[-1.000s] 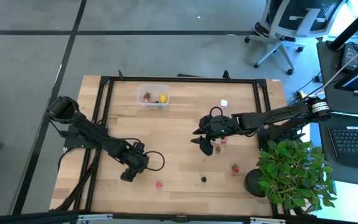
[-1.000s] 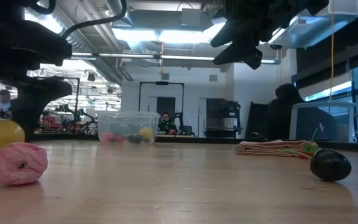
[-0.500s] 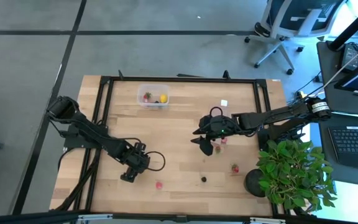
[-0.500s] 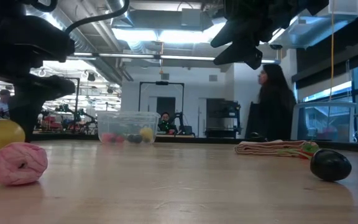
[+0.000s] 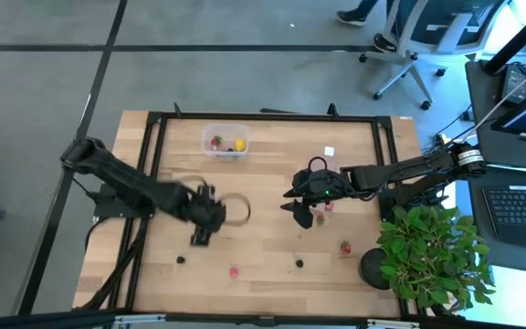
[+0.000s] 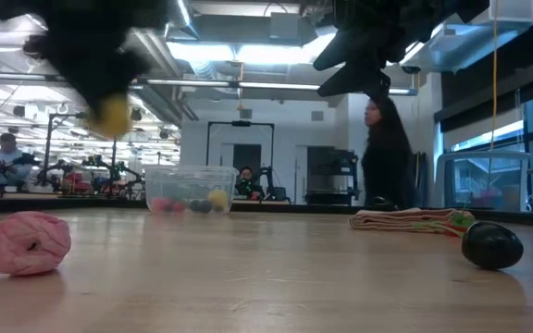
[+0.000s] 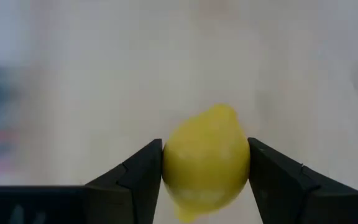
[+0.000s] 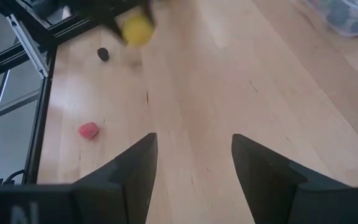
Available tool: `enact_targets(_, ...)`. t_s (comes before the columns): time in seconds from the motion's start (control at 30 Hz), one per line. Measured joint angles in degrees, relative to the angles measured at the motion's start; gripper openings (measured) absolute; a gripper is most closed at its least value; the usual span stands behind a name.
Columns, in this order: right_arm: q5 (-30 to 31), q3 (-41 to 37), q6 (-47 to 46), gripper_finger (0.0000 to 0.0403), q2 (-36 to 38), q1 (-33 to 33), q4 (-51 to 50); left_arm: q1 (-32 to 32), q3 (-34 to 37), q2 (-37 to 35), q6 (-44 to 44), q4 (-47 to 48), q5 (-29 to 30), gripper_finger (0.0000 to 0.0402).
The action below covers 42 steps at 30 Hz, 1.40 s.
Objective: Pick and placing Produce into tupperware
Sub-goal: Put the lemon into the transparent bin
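Observation:
My left gripper (image 5: pixel 201 236) hangs above the table's near-left part, shut on a yellow lemon (image 7: pixel 207 165). The low view shows that lemon (image 6: pixel 112 116) up in the air. The clear tupperware (image 5: pixel 225 141) stands on the table near the far edge, with red and yellow pieces inside. Loose produce lies on the table near the front edge: a dark berry (image 5: pixel 181 260), a red piece (image 5: pixel 234 271), another dark berry (image 5: pixel 299 263) and a red piece (image 5: pixel 344 246). My right gripper (image 5: pixel 301 217) hovers open over the table's middle-right, beside a red piece (image 5: pixel 323 212). My left gripper pinches the lemon between its two fingers, one on each side (image 7: pixel 169 163) of its middle. The fingers come from above, pointing down. The lemon is lifted clear of the table, as the low view shows.
A potted plant (image 5: pixel 427 251) stands at the table's near-right corner. A folded cloth (image 6: pixel 405 219) lies on the table in the low view. A person (image 6: pixel 387 153) stands in the room behind. Bare wood lies between the tupperware and both grippers.
My left gripper has risen from the table with the lemon and moved toward the far edge and a little right. The lemon, down at table level before, now hangs clear in the air. A dark berry shows where the gripper was. A person has walked across behind.

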<state>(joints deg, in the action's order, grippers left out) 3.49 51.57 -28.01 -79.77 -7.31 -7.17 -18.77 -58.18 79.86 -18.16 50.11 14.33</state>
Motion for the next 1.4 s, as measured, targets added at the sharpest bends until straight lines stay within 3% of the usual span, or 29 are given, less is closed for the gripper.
enact_targets(0.13,0.00,0.02,0.00,0.0209,-0.01,0.00,0.14,9.43,-5.64,-3.32,-3.52,3.86,8.16,0.0201)
enact_targets(0.3,0.00,0.04,-0.04,0.0209,-0.02,0.00,0.08,24.65,-9.23,-5.51,-1.16,2.93,10.41,0.0196)
enact_targets(0.47,-0.02,0.06,-0.02,0.0209,-0.02,0.00,-0.72,38.16,-8.65,-4.17,1.91,-1.28,4.97,0.0198)
enact_targets(0.63,-0.02,0.07,0.20,0.0209,-0.02,0.00,-2.44,46.72,-5.94,0.31,3.53,-9.76,-2.42,0.0197)
enact_targets(0.77,-0.04,0.07,0.65,0.0209,-0.02,0.00,-3.70,49.95,-5.63,5.25,3.55,-13.75,-6.51,0.0196)
enact_targets(1.07,-0.04,0.07,1.46,0.0209,-0.02,0.00,-7.15,51.41,-5.63,14.73,3.68,-14.23,-9.53,0.0203)
enact_targets(1.4,-0.04,0.07,1.51,0.0209,-0.02,0.00,-8.44,51.39,-5.63,13.72,4.70,-14.30,-9.12,0.0232)
